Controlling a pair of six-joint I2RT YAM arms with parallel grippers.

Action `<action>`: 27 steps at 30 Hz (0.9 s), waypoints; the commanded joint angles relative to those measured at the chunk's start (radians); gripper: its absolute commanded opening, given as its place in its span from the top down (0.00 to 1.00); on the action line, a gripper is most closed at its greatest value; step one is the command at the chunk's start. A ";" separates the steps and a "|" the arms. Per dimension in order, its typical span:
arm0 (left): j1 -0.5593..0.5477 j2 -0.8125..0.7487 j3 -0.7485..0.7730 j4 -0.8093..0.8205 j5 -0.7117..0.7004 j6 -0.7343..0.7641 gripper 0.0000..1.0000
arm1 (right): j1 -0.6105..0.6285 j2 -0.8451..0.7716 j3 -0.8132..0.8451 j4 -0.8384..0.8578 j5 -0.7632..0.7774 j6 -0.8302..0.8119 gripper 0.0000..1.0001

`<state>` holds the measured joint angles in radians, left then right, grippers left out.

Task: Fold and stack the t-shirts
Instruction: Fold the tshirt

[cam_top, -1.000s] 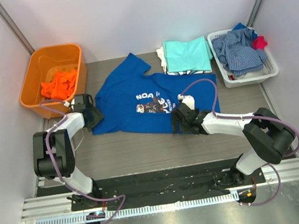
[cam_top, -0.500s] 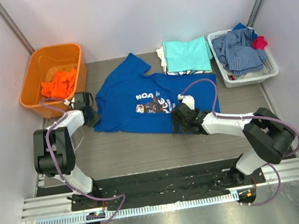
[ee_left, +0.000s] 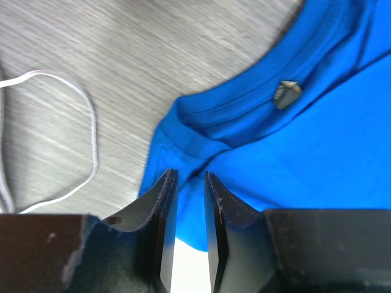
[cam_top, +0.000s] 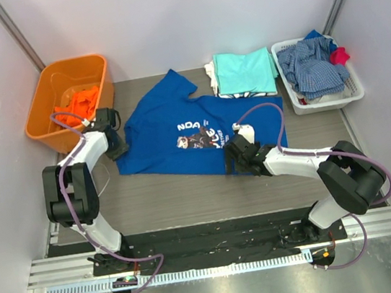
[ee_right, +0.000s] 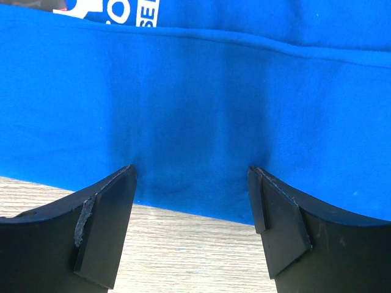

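Observation:
The royal blue t-shirt lies spread on the table, print up. My left gripper sits at the shirt's left edge. In the left wrist view its jaws are nearly together with nothing between them and blue fabric beyond the fingertips, close to the collar and its small tag. Over the shirt's near hem stands my right gripper, wide open. In the right wrist view its gripper spans the hem of the blue t-shirt without holding it. A folded aqua t-shirt tops a small stack at the back.
An orange bin at the back left holds an orange t-shirt, close behind my left gripper. At the back right, a white basket holds a blue-and-white checked garment and a red cloth. A thin white cable loops on the table.
My left gripper has narrowed from part open above the shirt's left edge and moved a little toward the back of the table. The right arm has not moved.

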<state>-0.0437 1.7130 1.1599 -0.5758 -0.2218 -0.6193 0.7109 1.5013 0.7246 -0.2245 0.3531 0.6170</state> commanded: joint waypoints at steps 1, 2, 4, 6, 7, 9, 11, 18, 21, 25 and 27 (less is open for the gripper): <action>0.016 0.017 0.086 0.076 -0.091 0.084 0.71 | -0.005 0.030 -0.001 0.011 -0.032 0.030 0.20; 0.016 0.020 0.089 0.073 -0.097 0.084 0.71 | -0.005 0.028 -0.001 0.011 -0.031 0.029 0.20; 0.016 0.028 0.087 0.070 -0.108 0.086 0.71 | -0.007 0.028 -0.001 0.013 -0.032 0.030 0.20; 0.016 0.028 0.081 0.070 -0.103 0.082 0.69 | -0.007 0.028 -0.002 0.013 -0.034 0.032 0.20; 0.016 0.030 0.072 0.074 -0.097 0.073 0.66 | -0.005 0.027 -0.002 0.013 -0.032 0.030 0.20; 0.016 0.025 0.054 0.083 -0.074 0.058 0.51 | -0.007 0.027 -0.004 0.014 -0.032 0.032 0.20; 0.016 0.020 0.028 0.099 -0.059 0.038 0.44 | -0.005 0.027 -0.002 0.013 -0.034 0.030 0.20; 0.016 0.000 -0.046 0.137 -0.013 -0.003 0.38 | -0.007 0.028 -0.004 0.014 -0.036 0.030 0.20; 0.015 -0.012 -0.083 0.165 0.013 -0.028 0.38 | -0.007 0.028 -0.004 0.014 -0.037 0.029 0.20; 0.010 -0.027 -0.135 0.220 0.051 -0.049 0.39 | -0.008 0.028 -0.004 0.016 -0.037 0.029 0.20; 0.005 -0.023 -0.146 0.231 0.052 -0.053 0.45 | -0.010 0.030 -0.004 0.016 -0.037 0.029 0.20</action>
<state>-0.0513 1.7119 1.0332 -0.4553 -0.2131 -0.6479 0.7063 1.5013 0.7246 -0.2245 0.3504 0.6170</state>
